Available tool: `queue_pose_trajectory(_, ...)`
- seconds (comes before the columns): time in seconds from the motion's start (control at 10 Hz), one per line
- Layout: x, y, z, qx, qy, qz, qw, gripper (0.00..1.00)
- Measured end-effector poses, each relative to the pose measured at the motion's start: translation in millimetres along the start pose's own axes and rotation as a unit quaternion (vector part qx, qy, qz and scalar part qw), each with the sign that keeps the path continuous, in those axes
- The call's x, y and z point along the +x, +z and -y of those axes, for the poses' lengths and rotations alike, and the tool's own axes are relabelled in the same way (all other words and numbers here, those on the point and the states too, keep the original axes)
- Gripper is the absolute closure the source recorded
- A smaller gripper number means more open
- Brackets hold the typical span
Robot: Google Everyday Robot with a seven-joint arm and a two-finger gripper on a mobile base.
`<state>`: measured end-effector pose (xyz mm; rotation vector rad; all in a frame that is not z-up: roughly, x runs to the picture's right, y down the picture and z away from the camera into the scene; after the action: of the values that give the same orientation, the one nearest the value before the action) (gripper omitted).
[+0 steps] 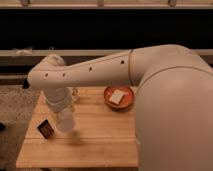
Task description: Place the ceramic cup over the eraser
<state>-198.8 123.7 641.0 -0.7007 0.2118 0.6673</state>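
My white arm reaches across the view from the right and bends down over the left part of the wooden table (100, 145). The gripper (66, 125) hangs at its lower end, well above the table top and right of a small dark box-like object (46, 128) that stands near the left edge. A small pale object (75, 92), possibly the ceramic cup, peeks out behind the wrist; most of it is hidden. An orange round dish (119, 98) at the back of the table holds a pale flat block (117, 96). I cannot tell which object is the eraser.
The table is small, with its edges close on every side and speckled floor (15, 107) to the left. A dark wall with a pale ledge (30, 52) runs behind. My bulky arm shell (175, 115) blocks the right of the view.
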Motion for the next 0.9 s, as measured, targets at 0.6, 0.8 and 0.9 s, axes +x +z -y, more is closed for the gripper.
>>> queue_pose_trajectory(0.6, -49.8, -17.8, -58.0, 0.005, -0.082, 0.014, 0.9965, 1.00)
queue_pose_trajectory(0.8, -58.2, -14.2, -72.2, 0.012, -0.099, 0.012, 0.9949, 1.00)
queue_pose_trajectory(0.9, -61.3, -5.8, -76.0, 0.030, -0.104, 0.010, 0.9941, 0.98)
